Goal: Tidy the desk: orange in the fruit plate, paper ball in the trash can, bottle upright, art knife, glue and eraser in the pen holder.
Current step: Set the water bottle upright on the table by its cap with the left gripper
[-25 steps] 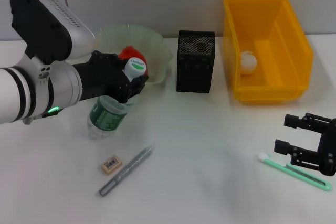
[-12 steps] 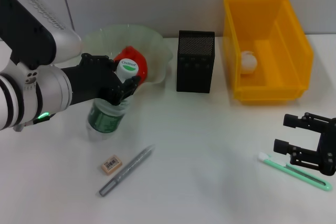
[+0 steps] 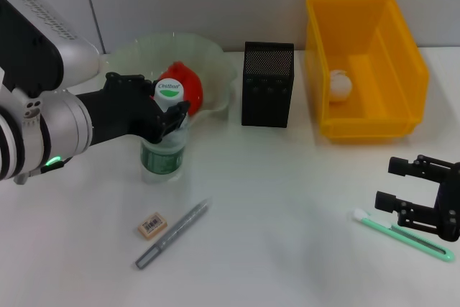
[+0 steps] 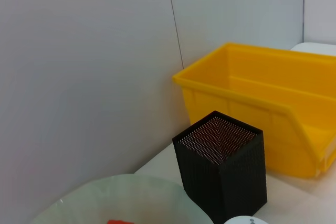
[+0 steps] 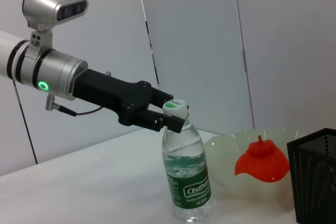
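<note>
The clear bottle (image 3: 164, 150) with a green label stands upright on the table, also seen in the right wrist view (image 5: 186, 174). My left gripper (image 3: 169, 111) is shut on its neck just under the white cap (image 5: 169, 119). The orange (image 3: 185, 81) lies in the pale green fruit plate (image 3: 219, 70). A paper ball (image 3: 339, 84) rests in the yellow trash can (image 3: 402, 62). The eraser (image 3: 152, 225) and a grey pen-shaped stick (image 3: 173, 234) lie at the front left. My right gripper (image 3: 395, 185) is open beside a green stick with a white tip (image 3: 404, 236).
The black mesh pen holder (image 3: 268, 84) stands between plate and trash can, and shows close up in the left wrist view (image 4: 223, 171) with the yellow bin (image 4: 262, 98) behind it. A wall runs along the back of the table.
The bottle went from tilted to upright and shifted slightly right with my left gripper on its neck. The right arm stayed still.
</note>
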Tool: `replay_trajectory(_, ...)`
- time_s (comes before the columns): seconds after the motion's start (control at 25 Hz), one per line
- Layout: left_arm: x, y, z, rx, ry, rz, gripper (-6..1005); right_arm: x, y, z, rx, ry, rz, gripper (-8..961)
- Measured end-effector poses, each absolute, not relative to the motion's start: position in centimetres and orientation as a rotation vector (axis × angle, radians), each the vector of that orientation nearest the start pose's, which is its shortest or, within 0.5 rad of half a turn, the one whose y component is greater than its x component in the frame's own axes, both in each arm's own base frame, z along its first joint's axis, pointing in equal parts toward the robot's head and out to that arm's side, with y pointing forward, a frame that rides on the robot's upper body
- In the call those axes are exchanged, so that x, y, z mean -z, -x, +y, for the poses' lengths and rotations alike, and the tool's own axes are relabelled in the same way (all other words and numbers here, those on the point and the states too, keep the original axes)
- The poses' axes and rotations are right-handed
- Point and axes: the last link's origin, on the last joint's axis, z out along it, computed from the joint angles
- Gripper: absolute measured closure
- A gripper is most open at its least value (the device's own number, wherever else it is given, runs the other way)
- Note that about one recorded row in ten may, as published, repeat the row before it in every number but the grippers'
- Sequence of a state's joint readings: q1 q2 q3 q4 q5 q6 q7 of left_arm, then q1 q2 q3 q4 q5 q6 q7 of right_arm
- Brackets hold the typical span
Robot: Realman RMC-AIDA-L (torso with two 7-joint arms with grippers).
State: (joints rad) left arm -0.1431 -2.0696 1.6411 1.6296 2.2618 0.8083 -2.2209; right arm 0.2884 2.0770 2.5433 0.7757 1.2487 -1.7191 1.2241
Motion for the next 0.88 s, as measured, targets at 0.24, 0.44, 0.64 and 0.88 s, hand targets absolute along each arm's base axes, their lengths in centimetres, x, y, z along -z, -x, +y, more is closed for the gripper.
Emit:
replay_trajectory(0.24,-1.2,17.1,33.2,0.220,2.348,-0.432,552,-4.1,-30.9,26.6,-0.797,2.558,0.529,259)
replay_trajectory(0.44,-1.9,17.7,33.3,0.227,2.321,-0.470,552,-4.1,-30.9,26.6,-0.799,2.559,0.530,260)
replay_trajectory(0.64,-2.5,18.2,33.4,0.241,2.299,-0.515,552,-4.1,-30.9,26.6,-0.799,2.559,0.530,260)
replay_trajectory(0.88,-2.6,19.2,33.7,0.250,2.286,-0.576,551,-4.1,-30.9,26.7,-0.801,2.560,0.529,260)
